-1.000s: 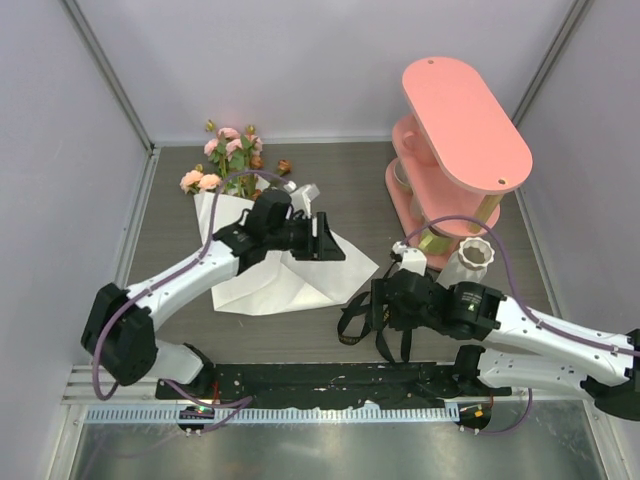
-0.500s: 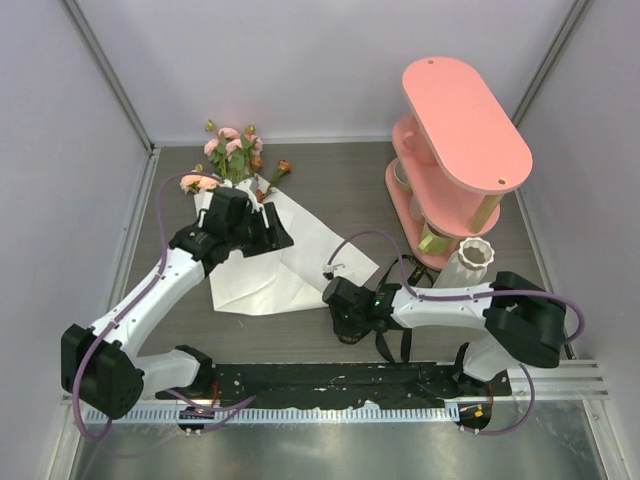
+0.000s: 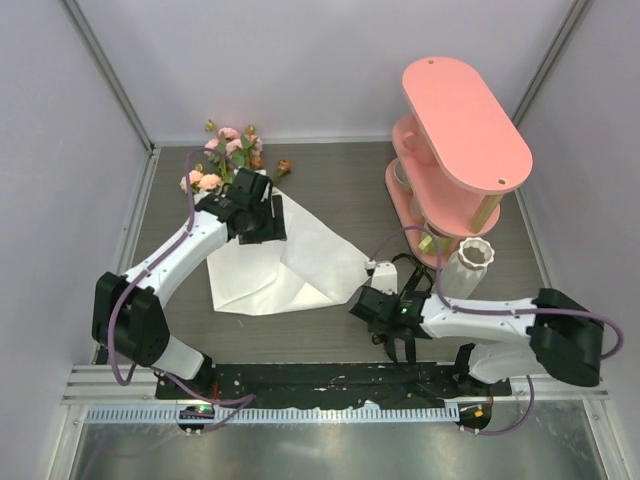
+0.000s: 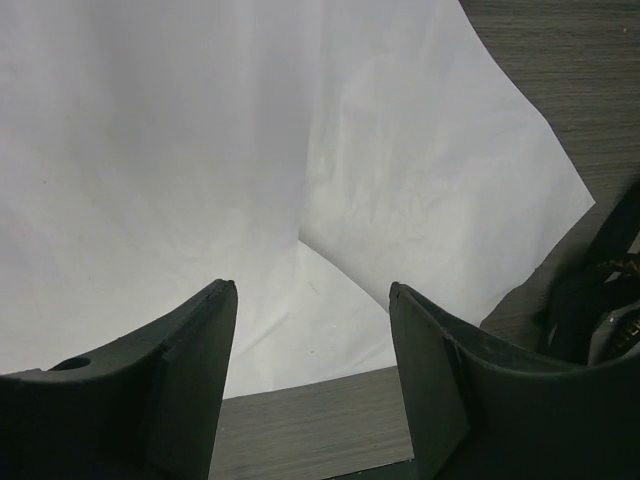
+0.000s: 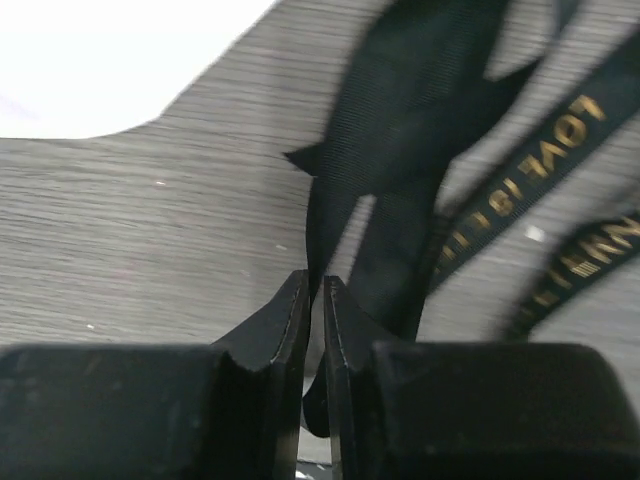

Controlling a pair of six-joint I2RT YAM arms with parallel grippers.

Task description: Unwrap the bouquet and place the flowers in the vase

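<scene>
left tool [image 4: 310, 288] spread wide over the opened white paper [image 3: 290, 265], left side of bench [image 3: 340, 180], probably lining up a grab. right tool [image 5: 315, 285] pinching black ribbon [image 5: 420, 100] by near edge, so the tie is off. flowers [image 3: 228, 150] lie at far left corner. vase [image 3: 474, 258] stands right, touching pink shelf [image 3: 465, 120], no stems in it.

Pale walls [image 3: 300, 60] enclose a wood-grain table [image 3: 345, 180] with a pink shelf [image 3: 465, 120].

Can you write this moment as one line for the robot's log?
left jaws: open over white paper | right jaws: shut on black ribbon | flowers: at far-left corner | vase: no flowers yet
</scene>
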